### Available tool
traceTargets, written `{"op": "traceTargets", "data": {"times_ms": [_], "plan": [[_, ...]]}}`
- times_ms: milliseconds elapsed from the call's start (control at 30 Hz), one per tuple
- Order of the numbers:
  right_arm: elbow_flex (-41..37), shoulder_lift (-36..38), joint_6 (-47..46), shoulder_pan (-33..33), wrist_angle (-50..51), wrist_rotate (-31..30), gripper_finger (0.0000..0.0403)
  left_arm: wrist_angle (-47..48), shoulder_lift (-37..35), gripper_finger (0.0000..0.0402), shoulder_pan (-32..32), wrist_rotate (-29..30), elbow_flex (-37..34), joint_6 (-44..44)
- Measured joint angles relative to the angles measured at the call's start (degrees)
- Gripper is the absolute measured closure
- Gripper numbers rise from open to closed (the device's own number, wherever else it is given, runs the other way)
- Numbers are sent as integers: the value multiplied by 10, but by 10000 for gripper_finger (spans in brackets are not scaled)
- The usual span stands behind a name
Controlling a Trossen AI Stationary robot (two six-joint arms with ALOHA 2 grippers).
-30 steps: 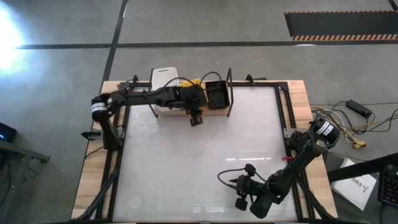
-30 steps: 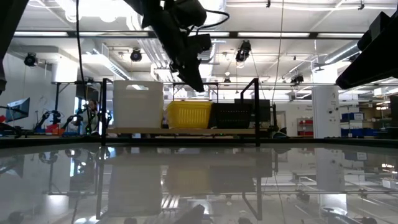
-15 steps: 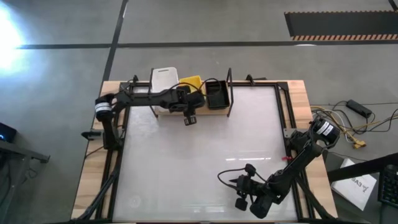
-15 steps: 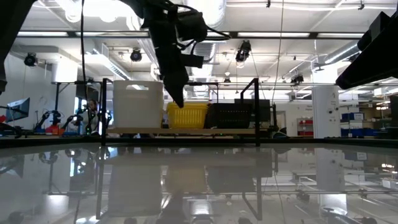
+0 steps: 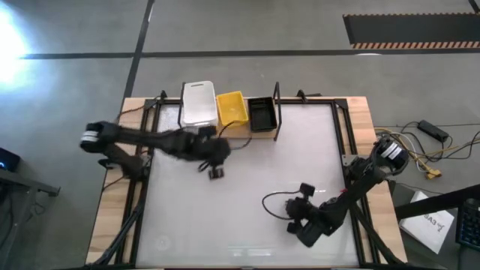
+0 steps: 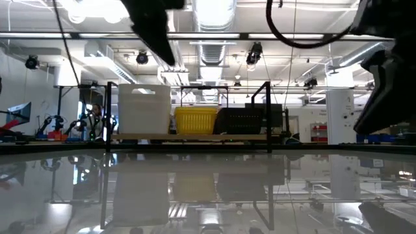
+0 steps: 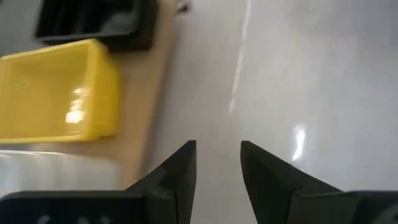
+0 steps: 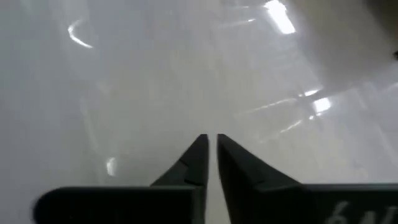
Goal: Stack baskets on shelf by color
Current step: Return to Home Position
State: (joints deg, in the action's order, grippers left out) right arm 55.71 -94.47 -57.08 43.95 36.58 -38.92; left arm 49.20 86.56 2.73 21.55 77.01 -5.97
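White rectangular plastic baskets [image 5: 199, 103], yellow plastic baskets [image 5: 232, 109] and black slotted plastic baskets [image 5: 260, 114] are set side by side on the light wooden shelf in a black wire frame [image 6: 156, 136], at upper centre of the high view. The left gripper [image 5: 215, 171] is shown left of centre, below the shelf, jaws apart and empty. The right gripper [image 8: 211, 138] is placed at lower right, jaws together.

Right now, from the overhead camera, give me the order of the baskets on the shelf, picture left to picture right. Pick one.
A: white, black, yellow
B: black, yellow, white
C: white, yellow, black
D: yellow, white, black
C: on the shelf the white baskets sit at the left end, the yellow baskets in the middle and the black baskets at the right end.
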Motion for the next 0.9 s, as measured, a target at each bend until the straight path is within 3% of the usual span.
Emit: {"op": "traceTargets", "data": {"times_ms": [167, 300, 367, 533, 767, 900], "plan": [[-59, 111, 108, -35, -15, 20, 394, -157, -138, 293, 79, -2, -170, -80], [-136, 281, 232, -93, -81, 64, 394, -292, -245, 293, 112, -2, -304, -129], [-188, 372, 294, -139, -141, 121, 395, -350, -292, 293, 118, -1, -356, -133], [-315, 566, 431, -289, -339, 373, 395, -436, -392, 293, 120, 0, -443, -131], [-379, 731, 470, -521, -352, 558, 395, -457, -535, 293, 93, 2, -511, -81], [-406, 817, 447, -599, -353, 604, 395, -457, -630, 299, 52, -2, -559, -56]]}}
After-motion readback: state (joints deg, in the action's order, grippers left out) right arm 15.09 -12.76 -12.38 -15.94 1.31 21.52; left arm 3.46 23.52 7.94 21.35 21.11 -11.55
